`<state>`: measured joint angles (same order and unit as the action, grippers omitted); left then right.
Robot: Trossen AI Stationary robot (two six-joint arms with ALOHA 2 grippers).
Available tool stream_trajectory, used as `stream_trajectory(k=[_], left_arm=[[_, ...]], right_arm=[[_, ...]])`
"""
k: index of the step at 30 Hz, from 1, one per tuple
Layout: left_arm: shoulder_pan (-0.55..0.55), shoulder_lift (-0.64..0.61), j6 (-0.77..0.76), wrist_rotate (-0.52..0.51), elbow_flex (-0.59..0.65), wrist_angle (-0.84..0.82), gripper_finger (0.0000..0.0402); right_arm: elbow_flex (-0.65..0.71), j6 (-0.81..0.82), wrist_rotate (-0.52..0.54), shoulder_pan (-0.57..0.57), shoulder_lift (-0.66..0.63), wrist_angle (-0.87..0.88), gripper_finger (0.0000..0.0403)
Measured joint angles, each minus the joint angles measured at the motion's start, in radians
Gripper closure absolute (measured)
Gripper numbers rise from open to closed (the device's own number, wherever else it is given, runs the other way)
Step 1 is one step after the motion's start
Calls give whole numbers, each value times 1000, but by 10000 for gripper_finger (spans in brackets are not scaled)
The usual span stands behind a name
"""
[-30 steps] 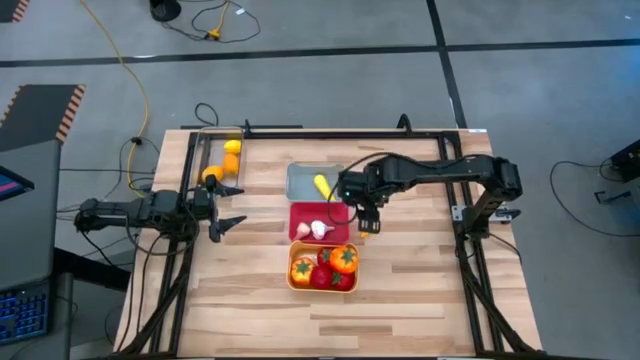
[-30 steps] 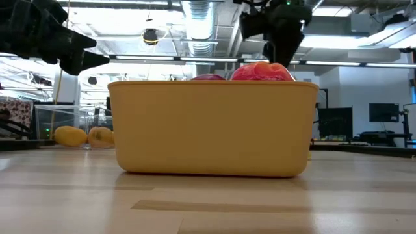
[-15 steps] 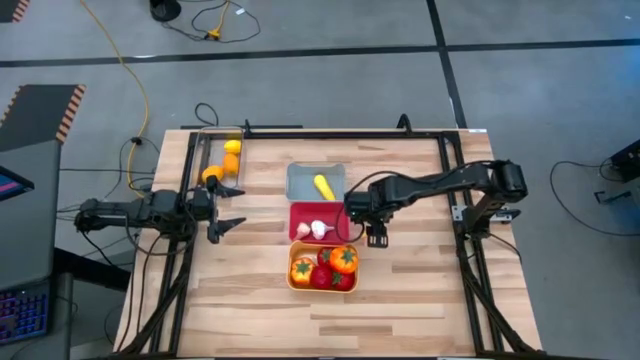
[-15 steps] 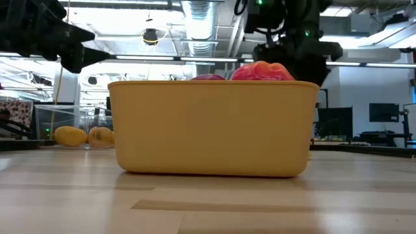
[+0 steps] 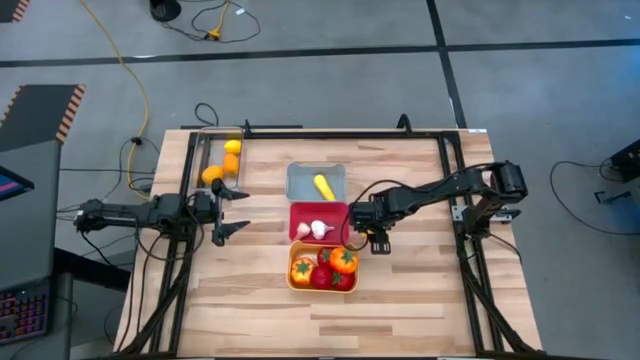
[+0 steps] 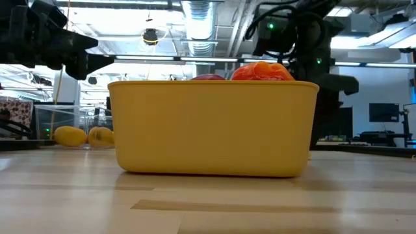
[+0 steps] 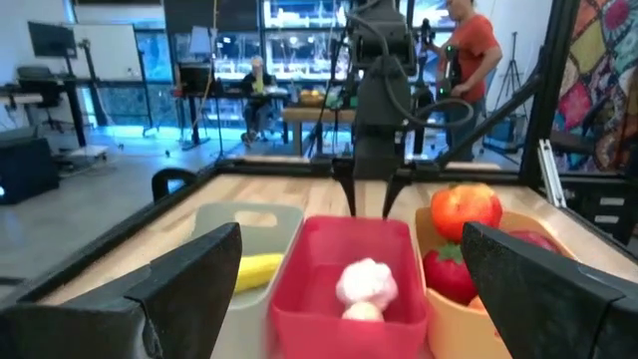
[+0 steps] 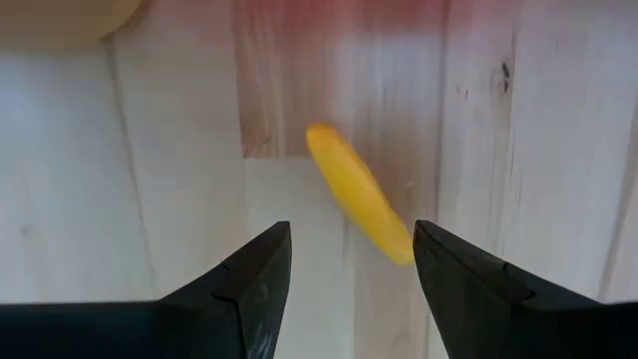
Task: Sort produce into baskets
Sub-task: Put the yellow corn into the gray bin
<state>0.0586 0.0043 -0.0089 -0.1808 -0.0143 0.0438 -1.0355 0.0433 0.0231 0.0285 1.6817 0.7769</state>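
The wooden desk [image 5: 260, 300] carries three tubs in a row from far to near: the pale blue-grey tub [image 5: 300, 181], the red tub [image 5: 335, 212] and the orange tub [image 5: 292, 283]. The clear tray [image 5: 196, 152] lies at the far left. The right pincer [image 5: 379, 236] hangs just right of the red tub, fingers apart. The right wrist view shows a long yellow piece [image 8: 360, 193] lying on the bare wood beneath it, its long axis slanting across the planks. The left pincer [image 5: 232, 211] waits at the left, spread wide.
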Motion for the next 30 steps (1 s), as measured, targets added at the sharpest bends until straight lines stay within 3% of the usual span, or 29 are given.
stream_trajectory(k=[9,20,25,30], left_arm=[[0,0,-11,8,3,1,36],[0,0,4,9,3,1,36],[0,0,5,9,3,1,36],[0,0,5,9,3,1,36]], right_arm=[[84,1,0,-34,0,-96,185],[122,2,-3,-50,1,-144,317],[80,3,-40,-52,0,-53,366],[-33,1,-34,-51,-1,175,366]])
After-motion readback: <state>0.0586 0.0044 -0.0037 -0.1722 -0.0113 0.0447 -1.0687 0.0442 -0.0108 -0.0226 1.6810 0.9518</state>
